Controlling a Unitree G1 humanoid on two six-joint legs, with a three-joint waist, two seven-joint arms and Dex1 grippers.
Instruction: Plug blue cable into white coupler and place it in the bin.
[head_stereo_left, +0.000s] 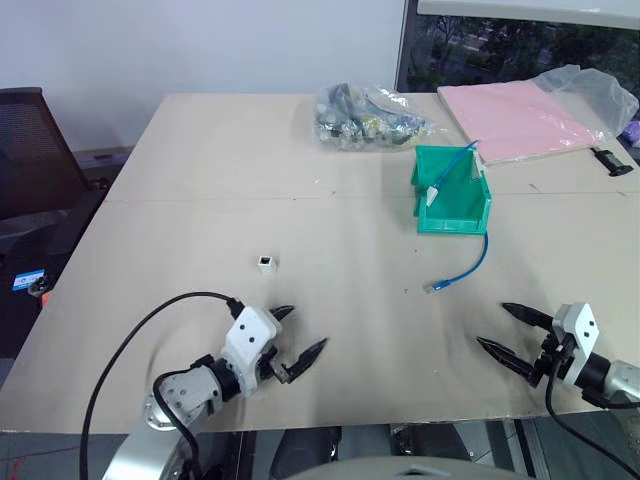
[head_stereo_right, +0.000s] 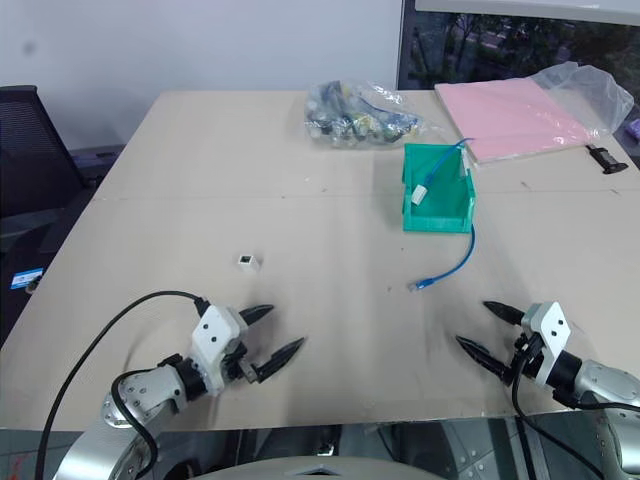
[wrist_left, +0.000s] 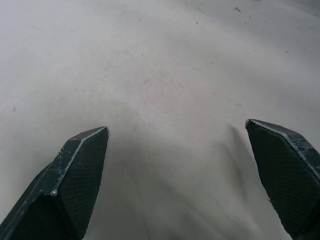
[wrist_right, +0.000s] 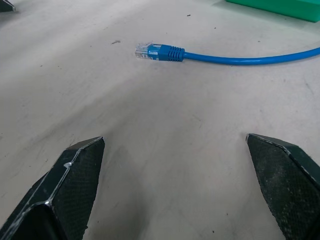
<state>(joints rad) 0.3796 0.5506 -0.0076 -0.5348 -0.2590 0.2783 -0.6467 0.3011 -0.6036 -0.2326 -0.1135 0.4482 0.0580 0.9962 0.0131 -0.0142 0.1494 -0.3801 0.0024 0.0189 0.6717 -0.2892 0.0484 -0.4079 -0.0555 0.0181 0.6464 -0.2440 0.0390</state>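
Our left gripper (head_stereo_left: 298, 333) and right gripper (head_stereo_left: 510, 331) hover over the table (head_stereo_left: 200, 170), fingers spread wide and empty. The blue cable (head_stereo_left: 468, 268) lies just before the bin (head_stereo_left: 452, 190); the white coupler (head_stereo_left: 265, 263) sits apart, ahead of our left gripper.

Blue cable (head_stereo_left: 468, 269) disappears behind the bin (head_stereo_left: 450, 215) mid-right; the bagged cables (head_stereo_left: 368, 116) at upper middle are too jumbled to sort out.
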